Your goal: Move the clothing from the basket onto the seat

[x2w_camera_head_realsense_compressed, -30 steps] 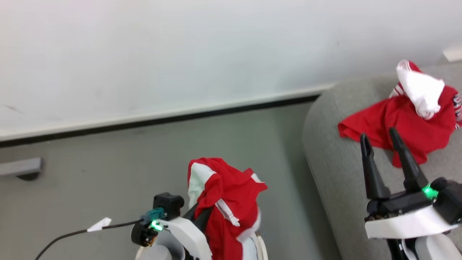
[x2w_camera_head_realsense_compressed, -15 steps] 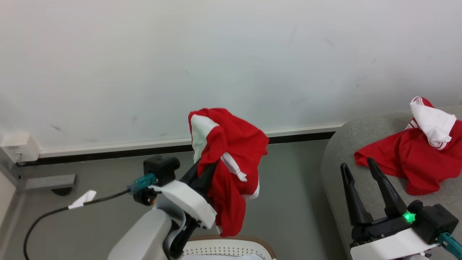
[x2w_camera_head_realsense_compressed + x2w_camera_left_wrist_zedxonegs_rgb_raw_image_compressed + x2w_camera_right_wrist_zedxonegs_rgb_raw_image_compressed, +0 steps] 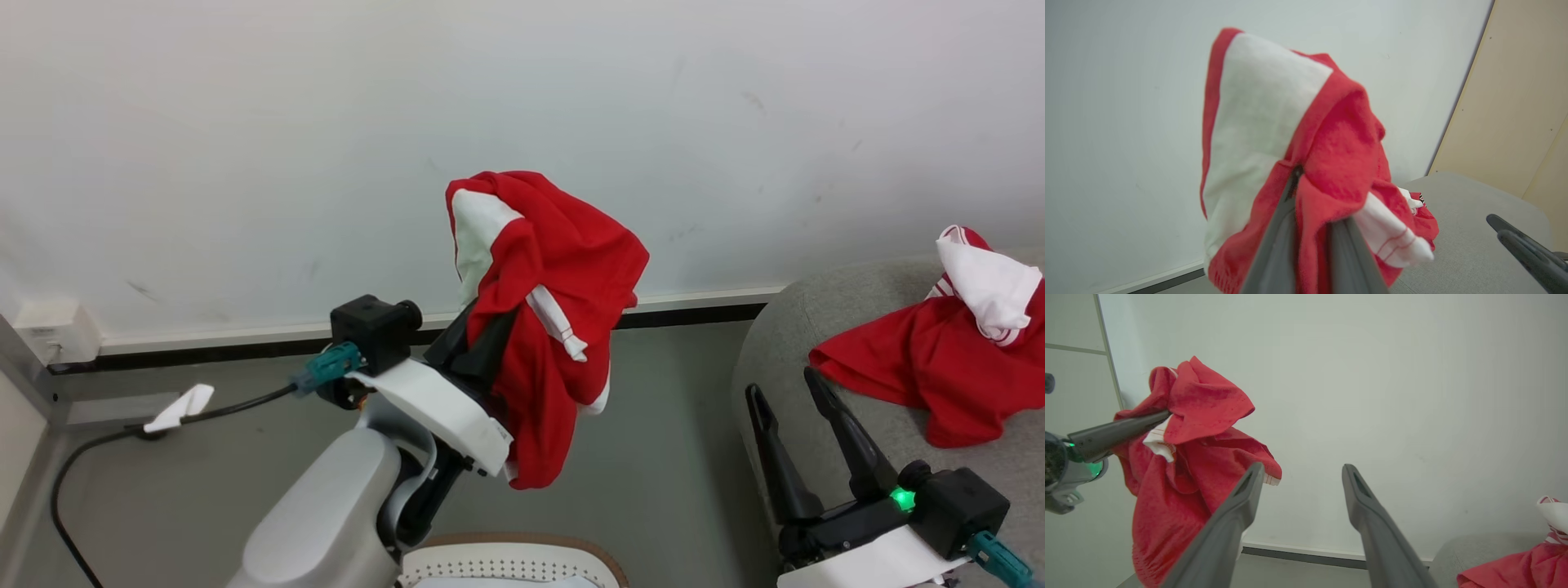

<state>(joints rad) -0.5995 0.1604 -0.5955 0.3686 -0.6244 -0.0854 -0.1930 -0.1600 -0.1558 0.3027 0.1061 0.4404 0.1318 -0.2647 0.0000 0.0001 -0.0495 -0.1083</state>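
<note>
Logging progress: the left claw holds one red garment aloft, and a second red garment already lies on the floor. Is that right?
No. The second garment lies on the grey seat, not the floor, as the head view shows. The left claw does hold one red garment aloft.

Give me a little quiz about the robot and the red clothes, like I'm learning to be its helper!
1. What colour is the rim of the basket?
2. True or false: the left gripper is shut on a red garment, while the right gripper is open and empty.
3. Where does the other red garment lie? A: in the basket. B: on the seat. C: in the right gripper.
Key: 1 brown; 2 true; 3 B.
</note>
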